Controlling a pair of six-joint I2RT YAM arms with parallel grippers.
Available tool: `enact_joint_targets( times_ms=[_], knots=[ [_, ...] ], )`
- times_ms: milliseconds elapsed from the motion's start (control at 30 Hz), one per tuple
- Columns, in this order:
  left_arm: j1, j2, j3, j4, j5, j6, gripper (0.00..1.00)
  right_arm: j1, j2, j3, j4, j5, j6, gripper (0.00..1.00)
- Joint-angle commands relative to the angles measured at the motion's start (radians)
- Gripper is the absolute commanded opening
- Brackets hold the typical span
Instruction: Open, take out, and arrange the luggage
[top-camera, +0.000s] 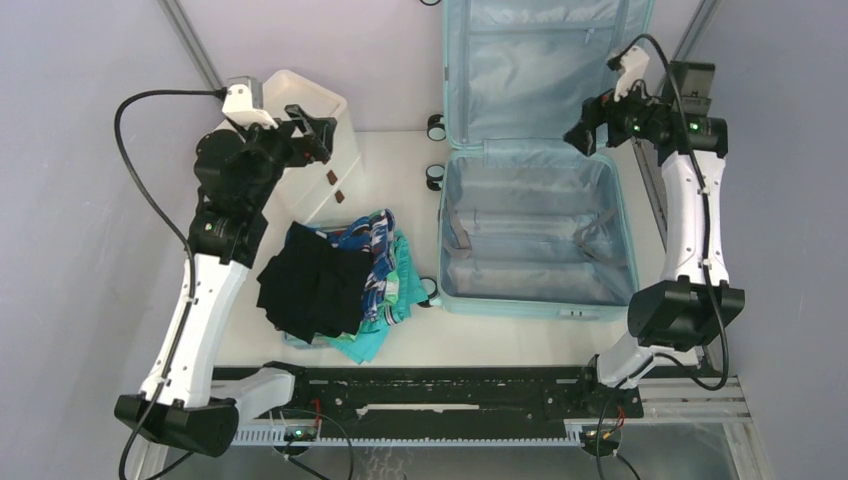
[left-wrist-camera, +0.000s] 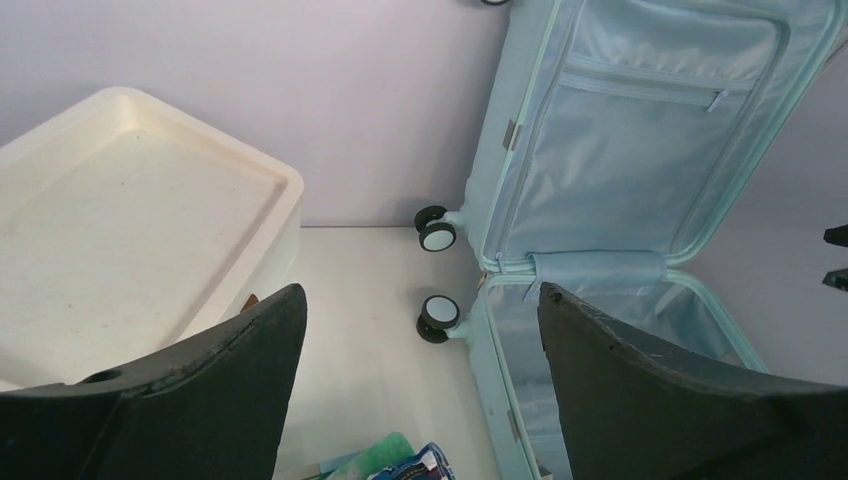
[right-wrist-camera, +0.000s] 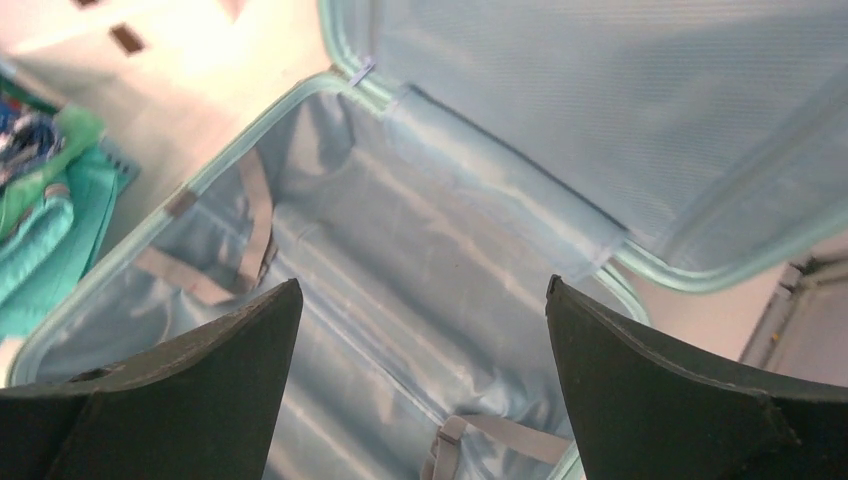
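Note:
The light-blue luggage (top-camera: 540, 235) lies open on the right of the table, its lid (top-camera: 540, 60) standing up against the back wall. Only grey straps (right-wrist-camera: 255, 215) show inside the lined lower half. A pile of clothes (top-camera: 335, 280), black, blue-patterned and teal, lies to the left of the case. My left gripper (top-camera: 318, 133) hangs open, with nothing in it, above the table between the white drawer unit and the luggage wheels (left-wrist-camera: 438, 315). My right gripper (top-camera: 588, 125) hovers open and empty above the back right of the lower half, near the hinge (right-wrist-camera: 500, 170).
A white drawer unit (top-camera: 300, 115) with brown handles stands at the back left, its top (left-wrist-camera: 130, 230) beside my left fingers. A black rail (top-camera: 430, 395) runs along the near table edge. Walls close in behind and on both sides.

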Motion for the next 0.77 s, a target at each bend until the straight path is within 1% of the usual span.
enact_joint_targets(
  times_ms=[0,167,233,300,367,433,500,600,733],
  knots=[
    [0.01,-0.079,0.033,0.005,-0.013,-0.008,0.9,-0.037,-0.073,0.023,0.171,0.071,0.216,1.0],
    [0.013,-0.122,0.032,-0.023,-0.044,-0.027,0.93,-0.069,-0.128,0.013,0.217,0.063,0.264,1.0],
    [0.014,-0.139,0.03,-0.036,-0.051,-0.035,0.95,-0.07,-0.155,-0.013,0.248,0.079,0.313,1.0],
    [0.016,-0.155,0.027,-0.047,-0.055,-0.041,0.98,-0.07,-0.207,-0.091,0.354,0.163,0.436,1.0],
    [0.017,-0.172,0.025,-0.058,-0.063,-0.049,1.0,-0.067,-0.261,-0.163,0.417,0.231,0.501,1.0],
    [0.018,-0.189,0.019,-0.066,-0.064,-0.058,1.0,-0.065,-0.296,-0.206,0.437,0.266,0.513,1.0],
    [0.019,-0.205,0.012,-0.074,-0.093,-0.065,1.0,-0.065,-0.33,-0.249,0.463,0.272,0.517,1.0],
    [0.019,-0.218,0.003,-0.084,-0.098,-0.069,1.0,-0.066,-0.384,-0.324,0.511,0.289,0.522,1.0],
    [0.021,-0.221,-0.002,-0.094,-0.086,-0.068,1.0,-0.065,-0.426,-0.361,0.511,0.29,0.533,1.0]
  ],
)
